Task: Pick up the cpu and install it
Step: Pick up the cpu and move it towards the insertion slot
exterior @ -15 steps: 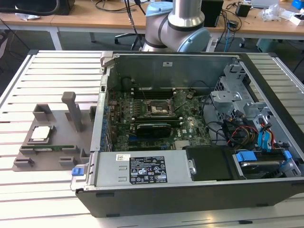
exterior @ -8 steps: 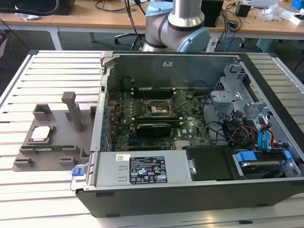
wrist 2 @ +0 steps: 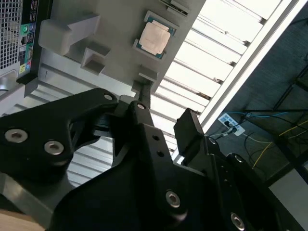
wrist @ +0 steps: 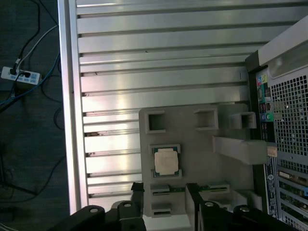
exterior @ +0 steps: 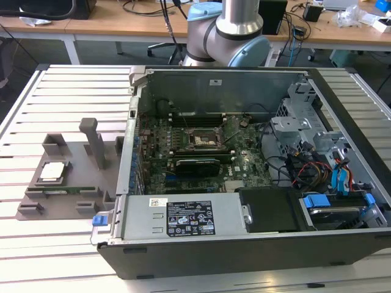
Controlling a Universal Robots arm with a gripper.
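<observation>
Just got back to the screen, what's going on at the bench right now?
The arm's gripper hangs over the grey holder tray with its fingers open, holding nothing. The cpu lies flat in its recess on that tray, beside the open computer case, and nothing is touching it. It has not been picked up yet, so the motherboard socket inside the case is without it.
</observation>
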